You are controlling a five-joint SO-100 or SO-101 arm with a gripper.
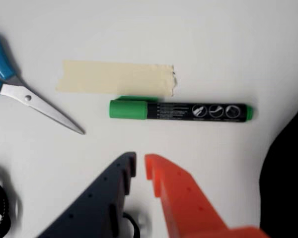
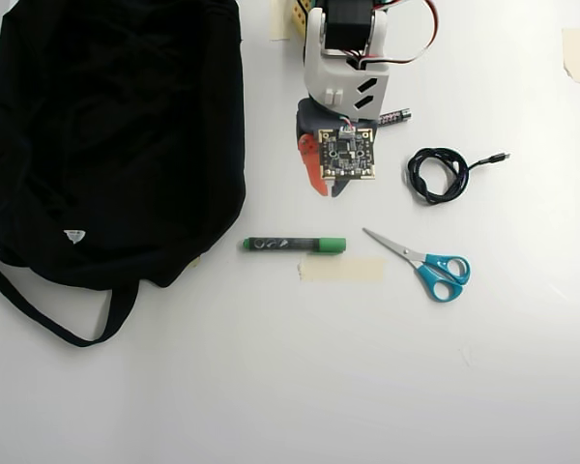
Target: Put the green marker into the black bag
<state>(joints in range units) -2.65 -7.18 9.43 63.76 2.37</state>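
The green marker (image 2: 295,245) lies flat on the white table (image 2: 271,387) just below the centre of the overhead view, cap toward the right, its long side running along a strip of beige tape (image 2: 341,270) that sits just beside it. In the wrist view the gripper (image 1: 140,166) hovers at the lower centre of the frame, short of the marker, its dark and orange fingers nearly together with only a narrow slit between the tips and nothing held.

The main risk, as I judge it, is a descent with the jaws this close: the tips would land on top of the barrel and roll or push it instead of straddling it. The marker is round and slim, so a grip near the cap end could also let it pivot. The tape edge beside the cap may catch a fingertip. The scissors (image 2: 423,264) at the right centre of the overhead view and the coiled black cable (image 2: 437,174) above them lie apart from the marker and should not interfere.

The black bag (image 2: 106,135) fills the upper left of the overhead view, its strap looping to the lower left. It looks collapsed; whether its mouth is open, or what it holds, cannot be told
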